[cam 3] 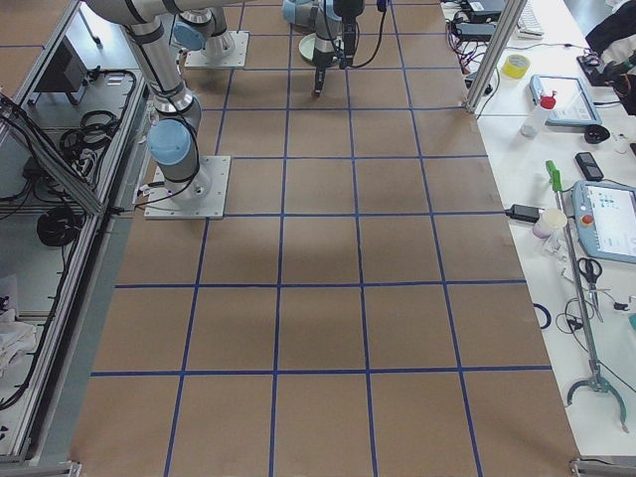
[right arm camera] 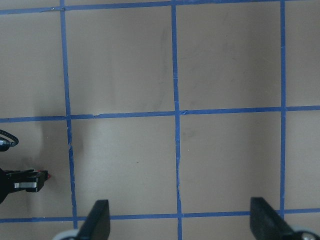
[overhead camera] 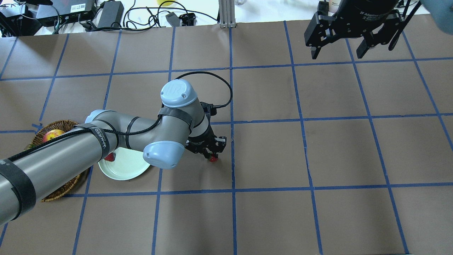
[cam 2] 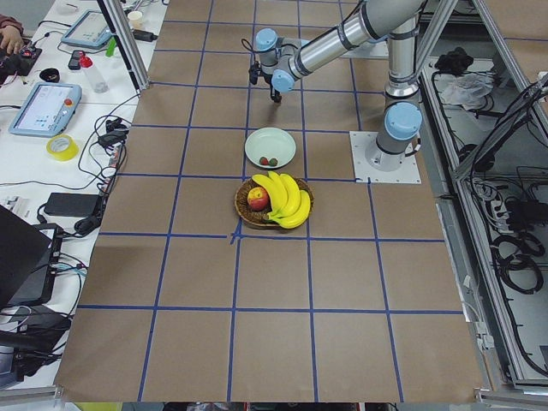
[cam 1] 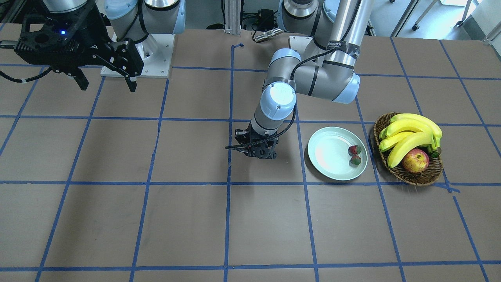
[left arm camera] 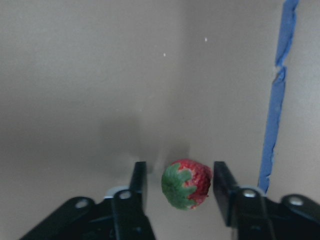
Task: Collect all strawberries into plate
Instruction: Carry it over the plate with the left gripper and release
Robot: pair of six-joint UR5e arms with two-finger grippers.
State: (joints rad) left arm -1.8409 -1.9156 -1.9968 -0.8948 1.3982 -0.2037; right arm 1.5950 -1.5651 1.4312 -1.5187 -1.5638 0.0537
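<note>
Two strawberries (cam 1: 354,150) (cam 1: 355,159) lie on the pale plate (cam 1: 327,154), near its basket-side rim. The third strawberry (left arm camera: 187,184) lies on the brown table between the fingers of my left gripper (left arm camera: 180,187). The gripper is lowered to the table and open: the right finger is close to the berry and there is a gap at the left finger. In the overhead view this berry (overhead camera: 212,159) shows just under the left gripper (overhead camera: 208,155), right of the plate (overhead camera: 124,169). My right gripper (cam 1: 107,87) is open, empty and held high, far from the fruit.
A brown wicker basket (cam 1: 415,179) with bananas (cam 1: 409,135) and a red-yellow apple (cam 1: 415,160) stands right beside the plate. The left arm's forearm (overhead camera: 70,152) hangs over part of the plate and basket. A blue tape line (left arm camera: 274,115) runs beside the third berry.
</note>
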